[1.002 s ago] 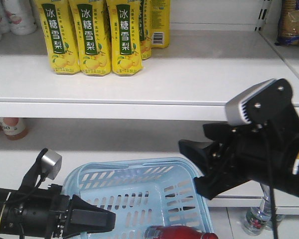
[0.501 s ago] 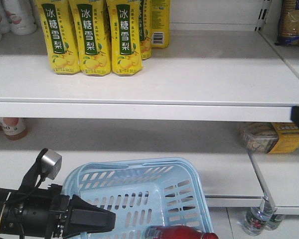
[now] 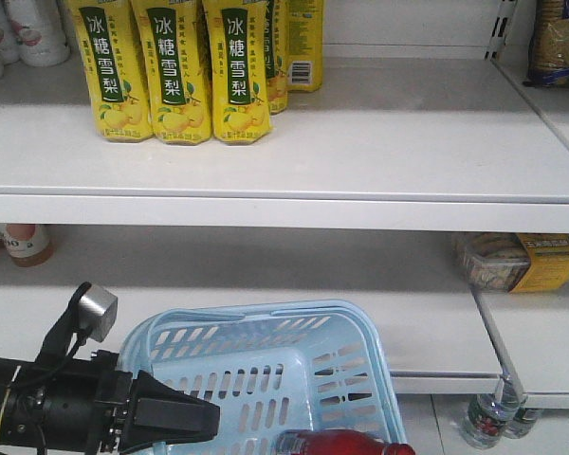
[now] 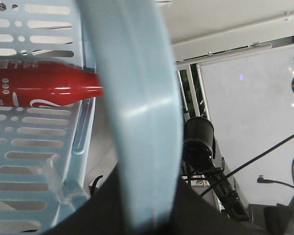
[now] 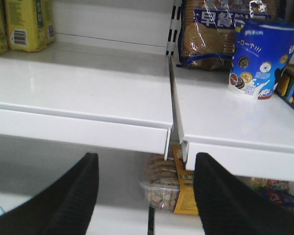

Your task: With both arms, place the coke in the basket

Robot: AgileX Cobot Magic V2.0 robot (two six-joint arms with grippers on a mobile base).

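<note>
Lying: coke (image 4: 44,88) is resting on its side inside the basket (image 3: 356,322), near its front edge, long axis crosswise.
Left gripper (image 3: 185,417): is clamping the basket's left rim.
Right gripper (image 5: 144,196): is gaping wide, empty, facing the shelf (image 5: 83,88), well apart from the coke.
Nearer arm: left.

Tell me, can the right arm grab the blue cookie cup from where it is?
Probably yes. The right gripper is open and empty, and the blue cookie cup stands set back from the shelf's front edge with nothing in front of it.
</note>
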